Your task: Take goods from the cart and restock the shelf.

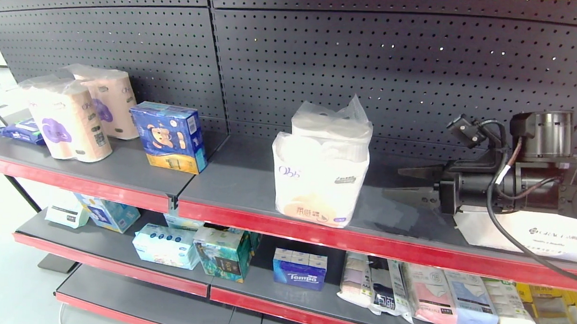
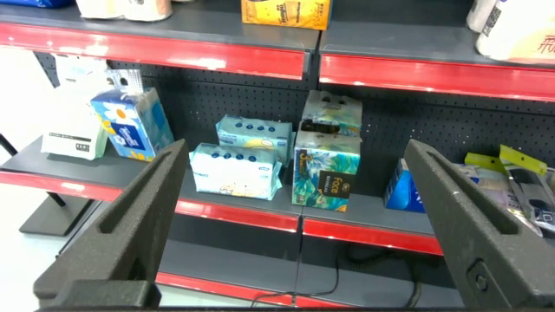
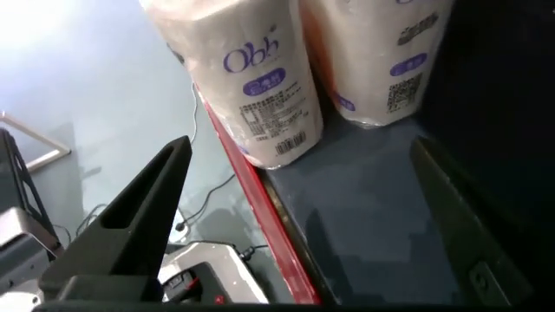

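A white plastic-wrapped pack of tissue rolls (image 1: pixel 319 177) stands upright near the front of the top shelf (image 1: pixel 240 179). My right gripper (image 1: pixel 392 182) hovers over the shelf just right of the pack, open, with its fingers pointing at the pack and nothing between them. The right wrist view has the pack (image 3: pixel 269 87) just beyond my right gripper (image 3: pixel 301 147), by the shelf's red front edge (image 3: pixel 260 217). My left gripper (image 2: pixel 295 147) is open and empty, held lower down and facing the middle shelf (image 2: pixel 234 212).
Two tall roll packs (image 1: pixel 69 118) and a blue box (image 1: pixel 172 136) stand at the top shelf's left. A flat white package (image 1: pixel 530 235) lies under my right arm. Tissue boxes (image 2: pixel 234 169) and flat packets (image 1: pixel 428 291) line the lower shelf. A pegboard (image 1: pixel 368 64) backs the shelves.
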Tool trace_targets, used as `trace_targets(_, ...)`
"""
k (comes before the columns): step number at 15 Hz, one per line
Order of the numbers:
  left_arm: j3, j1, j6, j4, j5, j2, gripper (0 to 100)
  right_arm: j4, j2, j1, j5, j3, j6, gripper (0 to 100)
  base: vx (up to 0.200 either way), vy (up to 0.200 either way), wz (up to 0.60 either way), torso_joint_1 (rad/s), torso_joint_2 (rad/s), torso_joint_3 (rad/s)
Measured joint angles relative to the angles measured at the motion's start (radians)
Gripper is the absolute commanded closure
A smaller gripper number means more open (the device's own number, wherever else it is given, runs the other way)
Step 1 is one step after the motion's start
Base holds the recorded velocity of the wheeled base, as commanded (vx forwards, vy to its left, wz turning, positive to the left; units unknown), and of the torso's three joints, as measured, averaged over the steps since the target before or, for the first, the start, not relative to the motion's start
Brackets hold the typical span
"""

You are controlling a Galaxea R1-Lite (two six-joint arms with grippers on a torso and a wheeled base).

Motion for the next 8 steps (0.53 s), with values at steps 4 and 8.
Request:
trace_targets(4, 0.0, 0.0, 0.0, 0.0, 0.0, 0.0, 0, 0.0, -0.066, -0.009, -0.12, 0.003, 0.077, 0, 0.0, 0.0, 0.0, 0.0, 0.0, 0.0)
trace_targets(8, 0.0, 0.0, 0.0, 0.0, 0.0, 0.0, 0, 0.0, -0.175, -0.037, -0.236, 0.028, 0.121, 0, 0.0, 0.0, 0.0, 0.0, 0.0, 0.0)
